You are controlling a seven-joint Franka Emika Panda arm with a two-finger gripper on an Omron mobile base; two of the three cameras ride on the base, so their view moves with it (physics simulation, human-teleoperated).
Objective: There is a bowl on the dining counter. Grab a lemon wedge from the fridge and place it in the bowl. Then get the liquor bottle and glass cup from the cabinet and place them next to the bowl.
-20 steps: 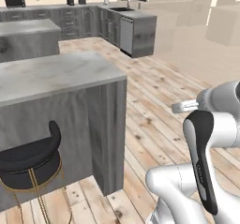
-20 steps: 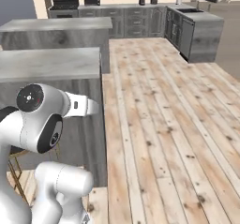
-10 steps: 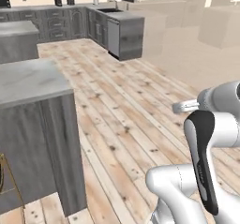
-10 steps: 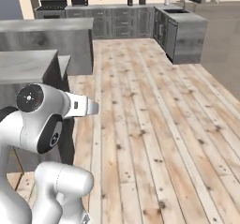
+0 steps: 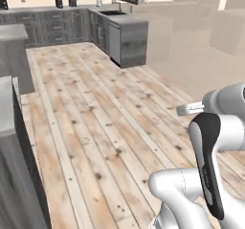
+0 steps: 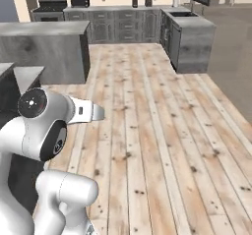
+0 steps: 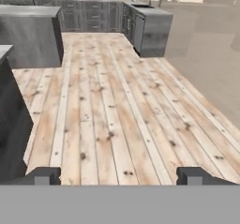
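The gripper (image 7: 119,175) hangs wide open and empty over bare plank floor (image 7: 117,110), no fridge or lemon wedge in sight; the wedge should be light, soft and slippery, best pinched gently across its rind.

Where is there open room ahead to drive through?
The plank floor lies bare between the grey island on the left and the end counter unit on the right. It narrows toward the back cabinets. The pincer stands open, holding nothing.
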